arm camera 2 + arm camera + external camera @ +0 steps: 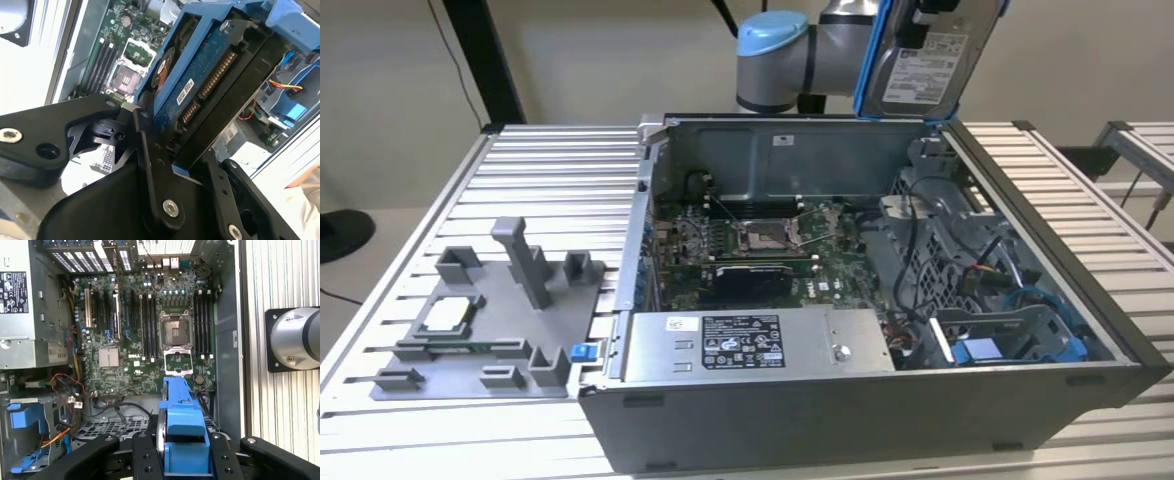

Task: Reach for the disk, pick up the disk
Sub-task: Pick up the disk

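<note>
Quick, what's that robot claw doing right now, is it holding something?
Gripper: jaws closed on the disk, held up above the open computer case.

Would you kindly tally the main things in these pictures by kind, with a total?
disk, clamped in the gripper: 1
computer case, open: 1
power-supply box: 1
grey holder plate: 1
chip on that plate: 1
Total: 5

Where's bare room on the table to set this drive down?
The ribbed metal table is bare behind the grey plastic fixture, left of the open computer case in the exterior view. Inside the case is crowded.
</note>
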`<state>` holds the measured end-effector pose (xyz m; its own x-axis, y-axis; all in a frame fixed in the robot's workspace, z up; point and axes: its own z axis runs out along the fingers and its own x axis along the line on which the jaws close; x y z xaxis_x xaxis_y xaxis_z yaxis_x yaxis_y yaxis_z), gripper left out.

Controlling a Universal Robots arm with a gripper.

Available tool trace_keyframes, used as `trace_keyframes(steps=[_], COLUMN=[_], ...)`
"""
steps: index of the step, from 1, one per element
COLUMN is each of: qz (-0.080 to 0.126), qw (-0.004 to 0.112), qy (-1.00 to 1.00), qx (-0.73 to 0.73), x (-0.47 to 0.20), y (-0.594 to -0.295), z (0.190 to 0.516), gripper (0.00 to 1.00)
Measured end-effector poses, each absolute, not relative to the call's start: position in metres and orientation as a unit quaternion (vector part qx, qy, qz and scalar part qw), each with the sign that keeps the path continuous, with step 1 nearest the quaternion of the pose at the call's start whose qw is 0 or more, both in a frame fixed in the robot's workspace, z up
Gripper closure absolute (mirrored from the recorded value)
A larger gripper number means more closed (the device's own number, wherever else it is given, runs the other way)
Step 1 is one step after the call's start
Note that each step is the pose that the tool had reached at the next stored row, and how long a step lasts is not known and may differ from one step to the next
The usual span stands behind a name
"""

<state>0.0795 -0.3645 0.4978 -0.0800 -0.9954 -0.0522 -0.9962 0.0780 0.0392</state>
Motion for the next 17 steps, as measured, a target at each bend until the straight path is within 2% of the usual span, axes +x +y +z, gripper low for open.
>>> trace_keyframes(steps=[17], qz=[0.032], qw=[0.006], qy=[0.734], qx=[-0.678], x=[0.103], y=[-0.365], z=[0.498], gripper=[1.0])
